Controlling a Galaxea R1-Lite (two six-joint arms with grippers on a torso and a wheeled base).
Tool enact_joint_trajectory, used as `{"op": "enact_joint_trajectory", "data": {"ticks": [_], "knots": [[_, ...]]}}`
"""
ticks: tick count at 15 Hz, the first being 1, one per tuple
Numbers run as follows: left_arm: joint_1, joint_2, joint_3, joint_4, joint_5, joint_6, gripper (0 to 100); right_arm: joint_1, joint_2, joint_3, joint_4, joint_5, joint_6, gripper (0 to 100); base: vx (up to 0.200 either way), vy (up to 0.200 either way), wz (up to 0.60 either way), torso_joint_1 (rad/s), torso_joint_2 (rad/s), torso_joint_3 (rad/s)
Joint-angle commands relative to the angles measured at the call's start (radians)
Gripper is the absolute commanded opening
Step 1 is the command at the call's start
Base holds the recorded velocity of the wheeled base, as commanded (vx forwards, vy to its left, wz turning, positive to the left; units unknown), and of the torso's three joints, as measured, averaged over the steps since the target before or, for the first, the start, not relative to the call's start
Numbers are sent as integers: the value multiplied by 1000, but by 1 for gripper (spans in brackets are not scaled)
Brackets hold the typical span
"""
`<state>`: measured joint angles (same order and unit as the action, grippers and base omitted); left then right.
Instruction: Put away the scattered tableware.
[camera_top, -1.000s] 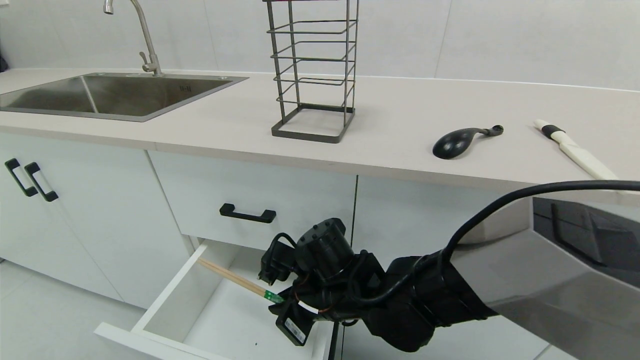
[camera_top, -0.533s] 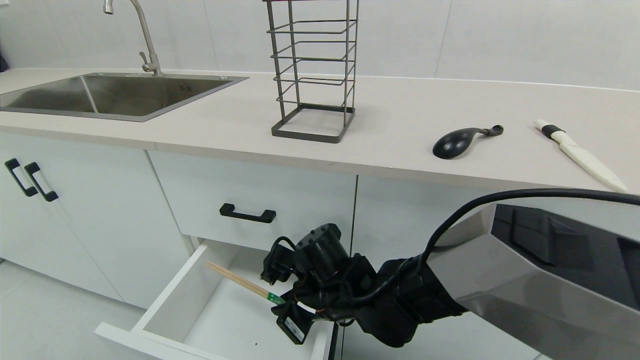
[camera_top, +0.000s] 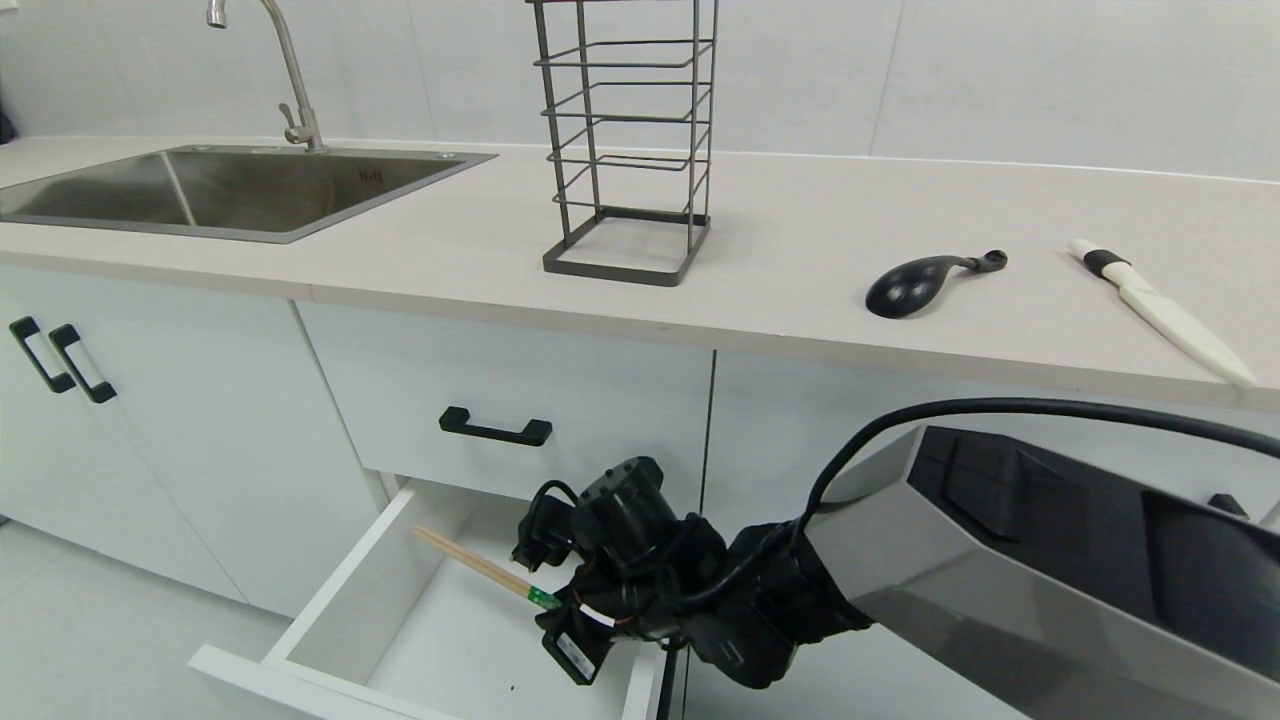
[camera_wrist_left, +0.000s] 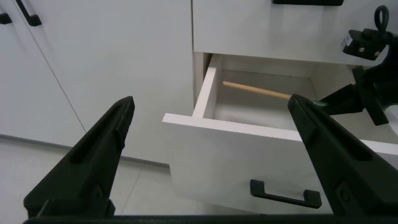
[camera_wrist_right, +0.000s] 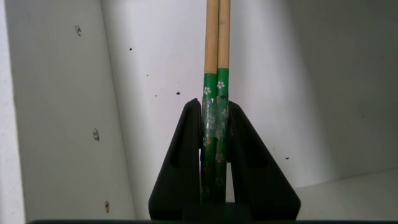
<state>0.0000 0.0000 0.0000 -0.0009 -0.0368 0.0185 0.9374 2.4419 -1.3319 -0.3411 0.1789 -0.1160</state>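
chopsticks (camera_top: 470, 561) — diagonal across drawer (camera_top: 345, 575), tips leftward

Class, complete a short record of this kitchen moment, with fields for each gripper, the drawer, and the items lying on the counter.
Right gripper: shut on the chopsticks at their green ends, over the open drawer's floor
Left gripper: open, holding nothing, facing the drawer front
Drawer: pulled out, below a closed one
Counter: black spoon, white knife, wire rack
Left to put away: spoon and knife
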Motion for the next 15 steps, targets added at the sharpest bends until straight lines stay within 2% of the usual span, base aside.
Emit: {"op": "enact_joint_trajectory", "data": {"ticks": [1, 15], "knots": [[0, 0, 0, -1, 0, 0, 100, 0, 31, -23, 1, 1, -1, 0, 0, 0, 0, 0, 0, 0], [0, 0, 0, -1, 0, 0, 100, 1, 101, -73, 1, 1, -2, 0, 0, 0, 0, 0, 0, 0]]}}
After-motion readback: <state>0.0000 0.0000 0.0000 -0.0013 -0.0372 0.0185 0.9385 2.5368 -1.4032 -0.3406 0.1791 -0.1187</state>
